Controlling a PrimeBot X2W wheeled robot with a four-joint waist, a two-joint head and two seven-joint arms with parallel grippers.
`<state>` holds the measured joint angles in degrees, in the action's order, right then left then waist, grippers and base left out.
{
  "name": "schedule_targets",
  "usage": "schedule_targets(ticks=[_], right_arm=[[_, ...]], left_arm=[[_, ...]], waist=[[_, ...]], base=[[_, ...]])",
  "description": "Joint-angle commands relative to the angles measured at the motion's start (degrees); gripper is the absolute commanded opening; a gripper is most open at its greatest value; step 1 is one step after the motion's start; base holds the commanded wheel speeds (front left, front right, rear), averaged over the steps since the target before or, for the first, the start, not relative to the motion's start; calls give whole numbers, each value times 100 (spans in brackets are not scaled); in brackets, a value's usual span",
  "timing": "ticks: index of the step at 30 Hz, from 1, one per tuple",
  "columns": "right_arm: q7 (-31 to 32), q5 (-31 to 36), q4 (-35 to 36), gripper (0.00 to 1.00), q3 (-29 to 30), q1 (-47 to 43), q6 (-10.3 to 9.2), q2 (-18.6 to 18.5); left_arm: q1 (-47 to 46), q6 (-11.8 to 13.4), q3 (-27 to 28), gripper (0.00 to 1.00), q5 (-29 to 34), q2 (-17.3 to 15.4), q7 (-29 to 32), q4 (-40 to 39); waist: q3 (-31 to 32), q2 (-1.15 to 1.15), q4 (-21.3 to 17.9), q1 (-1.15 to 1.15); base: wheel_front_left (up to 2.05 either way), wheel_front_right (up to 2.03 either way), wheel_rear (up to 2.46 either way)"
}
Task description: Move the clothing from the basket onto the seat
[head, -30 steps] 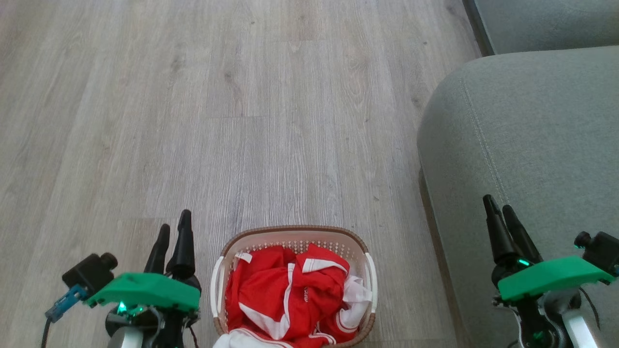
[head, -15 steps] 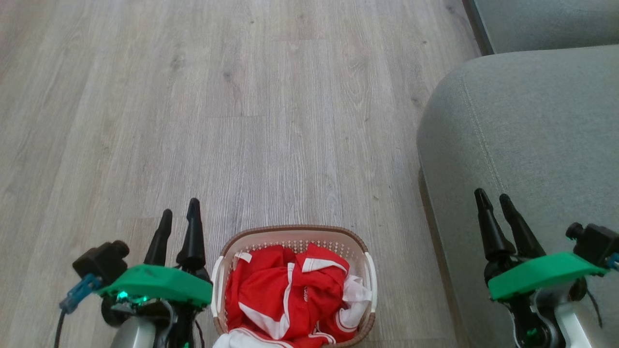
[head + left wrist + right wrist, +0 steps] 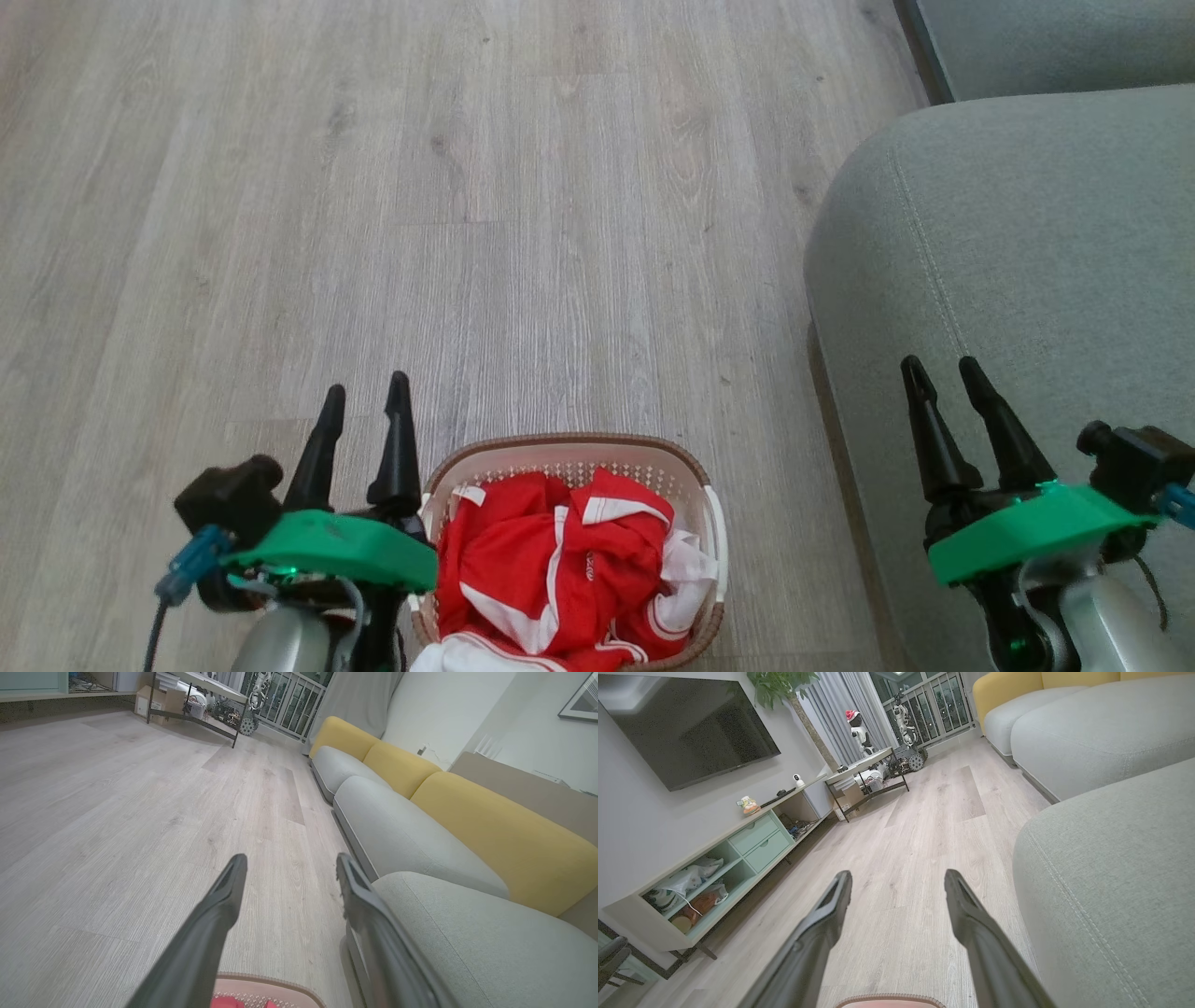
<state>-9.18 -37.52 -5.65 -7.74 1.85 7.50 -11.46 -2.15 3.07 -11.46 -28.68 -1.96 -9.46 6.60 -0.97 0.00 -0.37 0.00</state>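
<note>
Clothing (image 3: 551, 569): heaped inside the basket (image 3: 569, 446), filling it up to the rim.
Clothing, appearance: bright red, smooth fabric crumpled into folds; white stripes and trim; a white edge spilling over the near rim.
Basket: small, oval; pale pink perforated plastic walls, brown woven-look rim, white side handles; standing on the floor (image 3: 467, 187) at the bottom centre of the head view, left of the seat (image 3: 1027, 252) and apart from it.
Seat: large grey-green upholstered cushion with a coarse weave, a rounded corner and a stitched seam.
Left gripper (image 3: 366, 390): fingers spread, holding nothing; just beside the basket's left handle, above the floor.
Right gripper (image 3: 938, 369): fingers parted, empty; over the front part of the seat.
Floor: pale grey wood-grain planks.
Backrests (image 3: 490, 826): yellow, rounded, behind the grey cushions in the left wrist view.
</note>
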Motion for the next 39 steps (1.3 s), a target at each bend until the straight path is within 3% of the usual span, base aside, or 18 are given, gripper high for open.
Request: schedule_targets(ticks=[1,30,39], right_arm=[[-95,158,258,100,-101,310,-1,-160],[-582,1786,701,100,-420,341,-1,-443],[-582,1763,700,100,-411,353,-1,-439]], left_arm=[[-342,44,77,100,177,-75,-71,-258],[-415,328,-290,100,2024,-92,-553,-631],[-426,328,-288,100,1998,-92,-553,-650]], waist=[[1,0,-2,0],[-19,0,3,0],[-50,0,0,0]], base=[[0,0,0],[0,0,0],[0,0,0]])
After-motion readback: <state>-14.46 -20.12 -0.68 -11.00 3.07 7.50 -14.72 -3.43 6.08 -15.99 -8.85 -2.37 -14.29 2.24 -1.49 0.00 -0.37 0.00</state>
